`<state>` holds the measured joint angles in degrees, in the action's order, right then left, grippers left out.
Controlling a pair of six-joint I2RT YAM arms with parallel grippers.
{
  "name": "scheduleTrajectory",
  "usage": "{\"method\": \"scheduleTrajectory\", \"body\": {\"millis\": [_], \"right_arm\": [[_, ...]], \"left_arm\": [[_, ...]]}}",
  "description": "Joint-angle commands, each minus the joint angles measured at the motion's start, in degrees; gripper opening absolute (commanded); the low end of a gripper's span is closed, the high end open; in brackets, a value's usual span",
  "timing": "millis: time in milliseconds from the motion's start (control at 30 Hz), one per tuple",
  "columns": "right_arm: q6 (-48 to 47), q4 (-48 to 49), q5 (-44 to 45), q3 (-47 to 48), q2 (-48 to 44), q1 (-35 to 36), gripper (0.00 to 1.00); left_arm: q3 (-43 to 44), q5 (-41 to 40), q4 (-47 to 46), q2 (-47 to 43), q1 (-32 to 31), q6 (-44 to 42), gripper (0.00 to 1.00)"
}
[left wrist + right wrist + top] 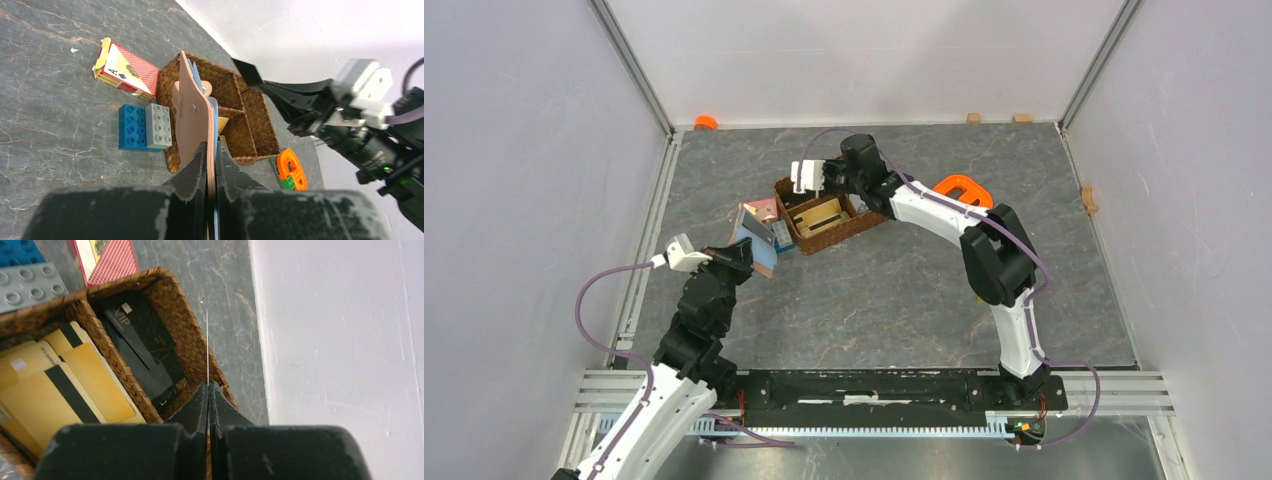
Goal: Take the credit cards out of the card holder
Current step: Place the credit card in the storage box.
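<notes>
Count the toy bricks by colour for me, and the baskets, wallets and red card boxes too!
blue brick: 1
grey brick: 1
wicker basket: 1
card holder (the tan-pink wallet): 1
red card box: 1
Total: 5

Bright, even, diffuse light; faint soft shadows; wrist views' near foreground blurred.
</notes>
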<state>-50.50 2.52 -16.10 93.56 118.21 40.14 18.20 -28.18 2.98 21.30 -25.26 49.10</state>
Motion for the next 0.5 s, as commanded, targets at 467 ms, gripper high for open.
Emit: {"method": "scheduleTrajectory", "body": {"millis": [467], "right_arm": [[-19.0, -2.23, -1.65, 7.93, 9.49, 0.27, 0.0]], "left_arm": [[1.25, -1.44, -1.69, -0.36, -0.14, 3.46, 0.02]]}}
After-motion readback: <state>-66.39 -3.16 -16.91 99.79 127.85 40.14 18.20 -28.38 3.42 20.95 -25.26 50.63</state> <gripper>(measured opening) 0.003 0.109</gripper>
